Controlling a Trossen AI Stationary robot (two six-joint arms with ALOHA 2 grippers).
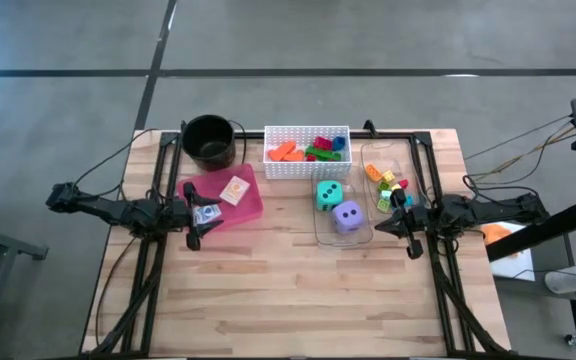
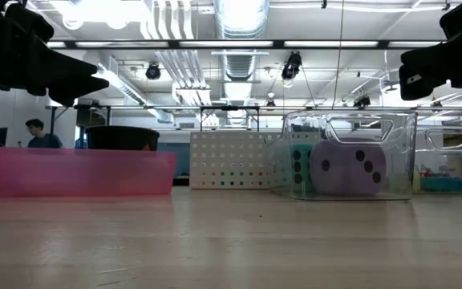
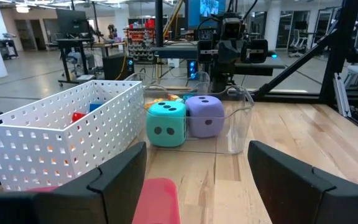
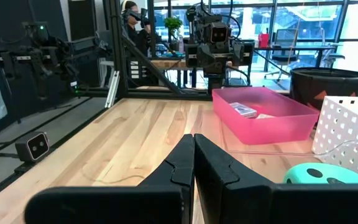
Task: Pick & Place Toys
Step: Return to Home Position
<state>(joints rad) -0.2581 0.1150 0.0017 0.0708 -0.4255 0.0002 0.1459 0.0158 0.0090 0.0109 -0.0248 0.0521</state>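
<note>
A teal die [image 1: 329, 194] and a purple die [image 1: 347, 216] sit in a clear bin [image 1: 320, 232] at the table's middle right; both show in the left wrist view, the teal die [image 3: 166, 123] and the purple die [image 3: 205, 116]. Small bright blocks lie in the white perforated basket [image 1: 307, 150] and in a second clear bin [image 1: 386, 186]. Cards [image 1: 234, 190] lie in the pink tray [image 1: 250, 205]. My left gripper [image 1: 194, 216] is open and empty at the tray's left edge. My right gripper [image 1: 404, 222] is shut and empty just right of the dice bin.
A black bucket [image 1: 209, 141] stands at the far left, beside the basket. The near half of the wooden table [image 1: 288, 300] is bare wood. A person [image 2: 37, 133] shows in the room beyond the table.
</note>
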